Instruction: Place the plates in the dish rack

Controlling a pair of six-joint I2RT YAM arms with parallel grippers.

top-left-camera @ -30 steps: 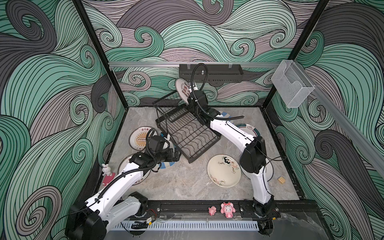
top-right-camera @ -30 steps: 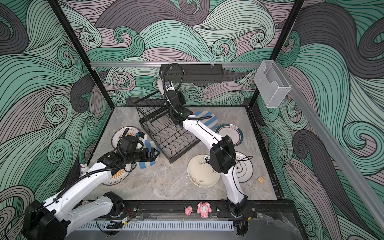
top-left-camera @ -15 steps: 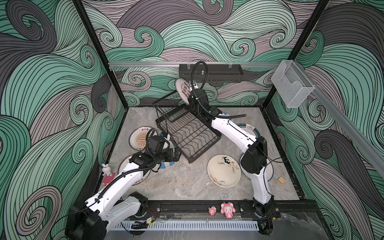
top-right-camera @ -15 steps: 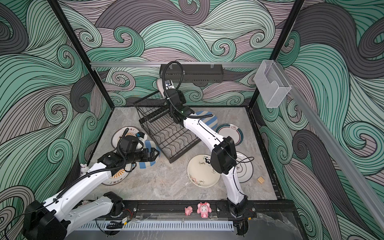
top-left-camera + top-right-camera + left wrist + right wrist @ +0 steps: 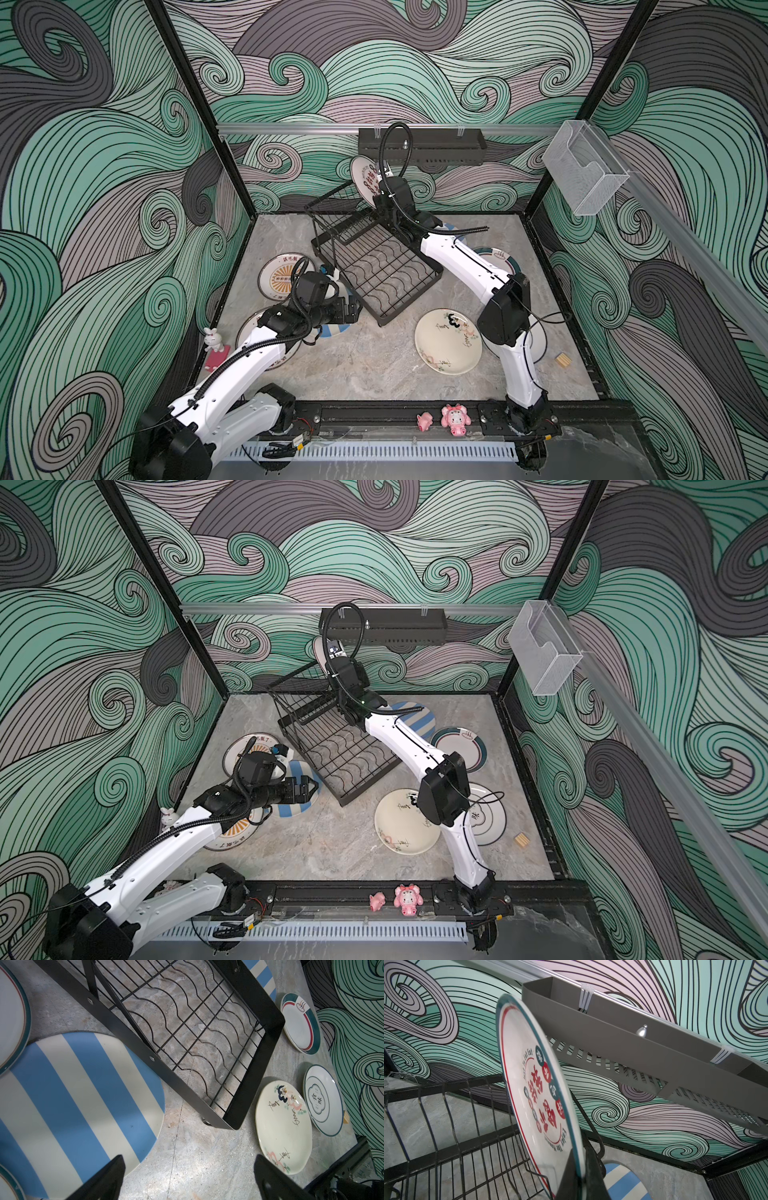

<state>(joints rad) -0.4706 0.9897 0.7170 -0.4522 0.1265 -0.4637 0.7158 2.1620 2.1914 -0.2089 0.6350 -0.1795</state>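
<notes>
Plates are mostly still waiting. Only one, the round white ceramic plate with red lettering and a dark teal rim (image 5: 537,1084), stands on edge at the far end of the black wire dish rack (image 5: 411,297), over its raised upper basket (image 5: 467,1126). Within the last second the right gripper (image 5: 581,1172) has drawn its jaws together, and they now pinch that plate's lower rim. I judge this a fresh hold for settling or shifting the plate in a slot. Whether its bottom edge already sits between wires is hidden behind the fingers. The plate leans somewhat, and it is glossy and thin-edged, so a narrow pinch may let it slip.

The left gripper (image 5: 187,1178) hangs with jaws apart at the near left, over the blue-and-cream striped round plate (image 5: 72,1095), which lies flat right against the rack's near-left side. Flat on the grey marble tabletop (image 5: 365,374) to the right lie the cream plate with drawings (image 5: 446,340) and the teal-rimmed plate (image 5: 503,259).
</notes>
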